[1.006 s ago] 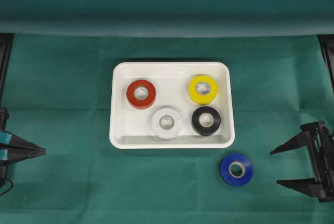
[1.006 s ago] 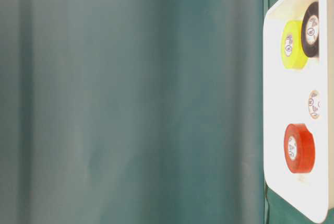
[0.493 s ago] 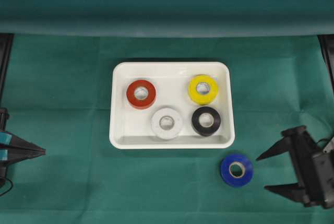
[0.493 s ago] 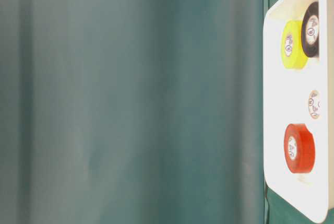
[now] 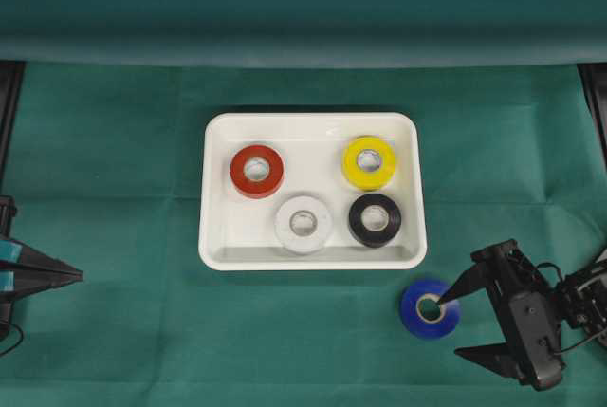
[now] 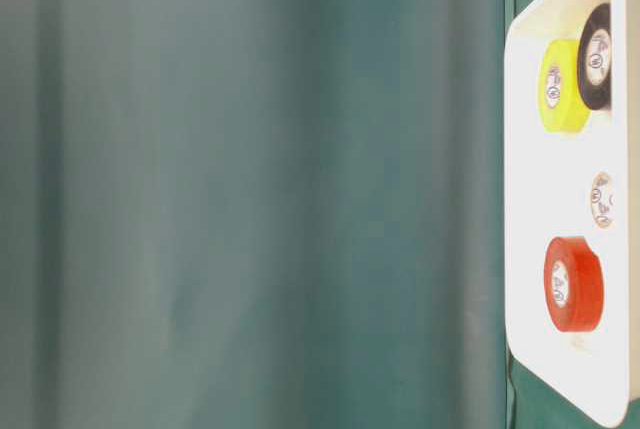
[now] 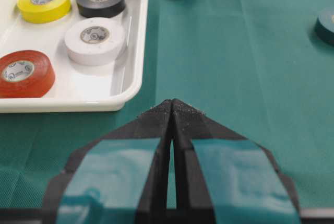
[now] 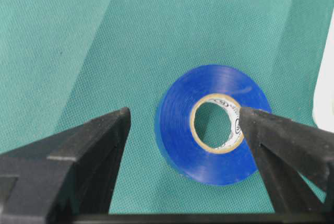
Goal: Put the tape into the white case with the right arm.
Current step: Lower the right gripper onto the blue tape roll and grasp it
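1. The white case (image 5: 312,203) lies on the green cloth (image 5: 114,160) and serves as the landmark here.
2. Inside the case lie four rolls flat: a red roll (image 5: 256,171) toward its left, a yellow roll (image 5: 369,161) toward its right, a white roll (image 5: 303,224) by the near rim, and a black roll (image 5: 375,219) just right of the white one.
3. The blue tape (image 5: 429,308) lies flat on the cloth outside the case, just off its near right corner, not touching the rim.
4. The right gripper (image 5: 458,325) stands spread wide beside the blue tape, holding nothing; in the overhead view one fingertip lines up with the roll's hole and the other sits off the roll, farther from the case. Whether the tip touches the roll cannot be told.
5. The left gripper (image 7: 171,104) is well to the left of the case, its fingers pressed together with nothing between them.
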### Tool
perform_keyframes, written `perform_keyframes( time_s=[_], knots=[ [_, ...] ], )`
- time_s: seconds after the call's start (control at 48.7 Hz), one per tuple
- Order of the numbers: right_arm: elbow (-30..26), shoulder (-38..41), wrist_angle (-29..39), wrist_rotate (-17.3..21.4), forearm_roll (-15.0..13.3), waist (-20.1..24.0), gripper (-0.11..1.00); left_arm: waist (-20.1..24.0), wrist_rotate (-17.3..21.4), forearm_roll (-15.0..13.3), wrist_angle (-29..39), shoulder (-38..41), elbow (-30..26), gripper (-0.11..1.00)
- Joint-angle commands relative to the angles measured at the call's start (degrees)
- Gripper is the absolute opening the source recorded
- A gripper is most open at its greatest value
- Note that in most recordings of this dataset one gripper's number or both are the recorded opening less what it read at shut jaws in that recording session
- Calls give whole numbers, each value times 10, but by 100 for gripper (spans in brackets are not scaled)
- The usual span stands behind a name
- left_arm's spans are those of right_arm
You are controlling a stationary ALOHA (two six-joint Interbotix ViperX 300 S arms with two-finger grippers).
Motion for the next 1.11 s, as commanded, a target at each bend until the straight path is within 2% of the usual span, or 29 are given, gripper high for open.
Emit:
perform_keyframes(
  time_s=[0.0, 0.246, 0.78, 1.088],
  knots=[
    [-11, -1, -3, -1, -1, 2, 62, 2, 1, -2, -3, 5, -6, 0],
    [-13, 17, -4, -1, -1, 2, 62, 2, 1, -1, -3, 4, -6, 0],
    [-54, 131, -5, 1, -1, 2, 62, 2, 1, -2, -3, 5, -6, 0],
    [-62, 139, -1, 2, -1, 2, 62, 2, 1, -2, -4, 4, -6, 0]
  ],
)
